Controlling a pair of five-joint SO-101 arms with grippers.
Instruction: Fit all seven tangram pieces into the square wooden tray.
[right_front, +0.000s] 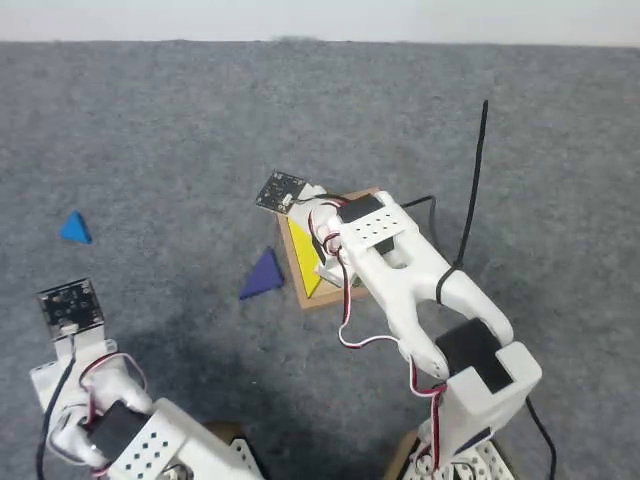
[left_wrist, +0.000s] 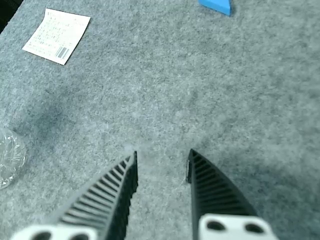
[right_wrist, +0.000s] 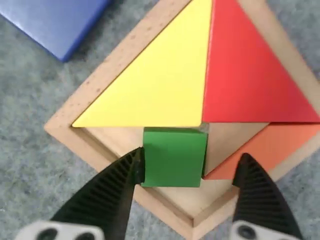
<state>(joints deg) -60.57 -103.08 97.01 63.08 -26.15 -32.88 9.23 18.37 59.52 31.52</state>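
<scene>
**Seating the Green Square Against the Yellow Triangle**

The grey mat carried the wooden tray, which lay under the right arm. Inside it, the yellow triangle and the red triangle met edge to edge. An orange piece sat in the adjoining corner. A dark blue triangle lay on the mat just beside the tray.

The green square rested in the tray with one edge flush to the yellow triangle. Bare wood showed between it and the orange piece.

The right claw straddled the square with its fingers apart. One finger lay against or just beside one side of the square. The other stood clear over the bare wood.

The step in hand appeared to be releasing the square. A good release called for a straight vertical lift, so that the near finger could not drag the square off the yellow edge.

A small light blue triangle lay well apart from the tray. The left claw hung spread over bare mat, well short of that triangle.
</scene>
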